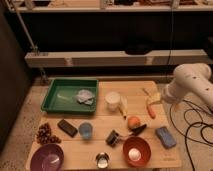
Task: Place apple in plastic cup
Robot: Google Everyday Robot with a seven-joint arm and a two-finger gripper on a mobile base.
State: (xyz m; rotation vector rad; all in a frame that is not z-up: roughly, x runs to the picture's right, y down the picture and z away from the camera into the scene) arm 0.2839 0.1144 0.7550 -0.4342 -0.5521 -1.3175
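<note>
The apple [133, 122] is a small round orange-yellow fruit right of the table's centre, next to a dark object [138, 130]. The plastic cup [86, 130], a translucent light-blue tumbler, stands upright to the apple's left, about two cup widths away. My gripper [156, 98] hangs at the end of the white arm [192, 86] over the table's right part. It is beside the orange carrot [150, 107], up and to the right of the apple and clear of it.
On the wooden table [100, 145] are a green tray [60, 95] holding a crumpled wrapper, a white cup [113, 100], a banana [123, 107] and a blue sponge [165, 136]. There is also a red bowl [142, 148] with a white ball, a metal cup [102, 160], a purple bowl [47, 158], grapes [46, 134] and a dark bar [67, 127].
</note>
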